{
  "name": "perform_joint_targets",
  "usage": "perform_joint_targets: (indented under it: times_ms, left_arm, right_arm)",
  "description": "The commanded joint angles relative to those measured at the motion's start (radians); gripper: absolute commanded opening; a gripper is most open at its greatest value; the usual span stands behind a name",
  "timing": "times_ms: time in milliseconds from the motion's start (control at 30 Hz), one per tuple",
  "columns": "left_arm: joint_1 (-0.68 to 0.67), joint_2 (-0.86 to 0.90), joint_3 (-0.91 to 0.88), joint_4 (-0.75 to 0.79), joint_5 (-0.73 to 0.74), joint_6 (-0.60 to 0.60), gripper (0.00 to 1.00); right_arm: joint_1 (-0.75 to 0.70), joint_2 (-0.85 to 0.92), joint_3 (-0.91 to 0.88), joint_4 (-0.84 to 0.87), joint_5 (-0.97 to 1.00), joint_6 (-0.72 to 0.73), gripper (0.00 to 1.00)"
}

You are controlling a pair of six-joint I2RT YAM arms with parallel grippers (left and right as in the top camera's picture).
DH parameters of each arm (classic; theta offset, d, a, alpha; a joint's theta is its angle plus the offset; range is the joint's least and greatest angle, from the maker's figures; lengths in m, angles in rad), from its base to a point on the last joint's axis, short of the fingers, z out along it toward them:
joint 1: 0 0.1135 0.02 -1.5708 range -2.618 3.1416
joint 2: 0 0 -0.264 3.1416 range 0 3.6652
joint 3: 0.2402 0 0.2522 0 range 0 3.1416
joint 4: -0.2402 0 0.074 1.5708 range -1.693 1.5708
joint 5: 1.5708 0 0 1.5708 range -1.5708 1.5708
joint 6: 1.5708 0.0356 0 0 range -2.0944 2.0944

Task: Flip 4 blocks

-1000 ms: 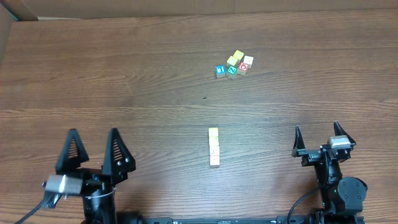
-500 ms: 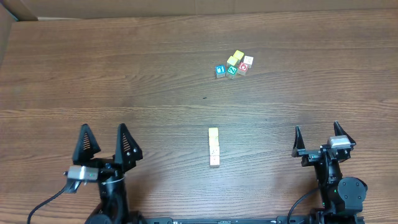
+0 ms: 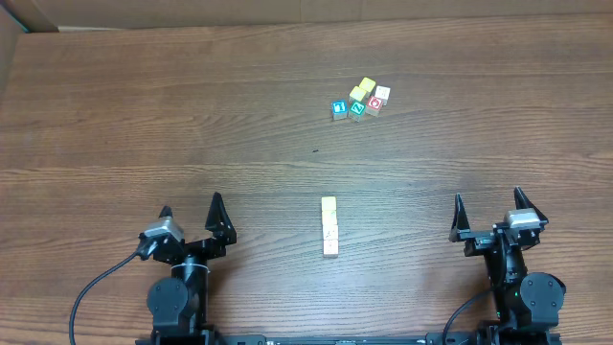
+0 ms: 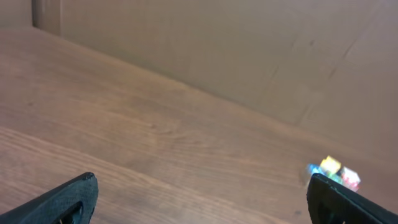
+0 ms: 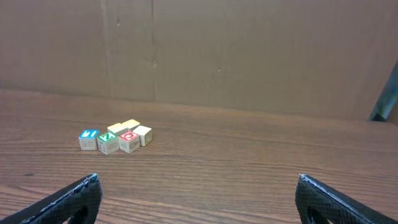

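The blocks lie in a tight cluster at the far side of the table, just right of centre: two yellow-faced blocks (image 3: 368, 85) (image 3: 356, 94), a teal-faced block (image 3: 357, 108) and a red-faced block (image 3: 374, 103). The right wrist view shows the teal block (image 5: 107, 142) and the red block (image 5: 129, 140) far ahead on the left. In the left wrist view the cluster (image 4: 334, 172) is a blur. My left gripper (image 3: 191, 206) (image 4: 202, 180) is open at the near left edge, and my right gripper (image 3: 488, 197) (image 5: 198, 180) is open at the near right. Neither holds anything.
A blue-faced cube (image 3: 338, 108) and a white-topped cube (image 3: 382, 93) touch the cluster. A short line of several small cubes (image 3: 329, 233), yellow-topped at its far end and pale cream otherwise, lies mid-table between the arms. Brown cardboard walls (image 5: 249, 56) stand behind the table.
My left arm has slid to the right along the near edge and tilted, so its fingers look shorter from above. The right arm and all cubes have stayed put.
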Motion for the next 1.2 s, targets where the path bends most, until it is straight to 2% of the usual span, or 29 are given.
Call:
perform_joint_targets:
  times_ms: [0, 1167]
  left_arm:
    - [-0.006, -0.011, -0.003, -0.005, 0.056, 0.183, 1.0]
    - [-0.006, -0.011, -0.003, -0.005, 0.056, 0.2, 1.0]
  right_arm:
    - [-0.003, -0.009, -0.01, 0.004, 0.012, -0.004, 1.0]
    - [-0.003, -0.009, -0.01, 0.004, 0.012, -0.004, 1.0]
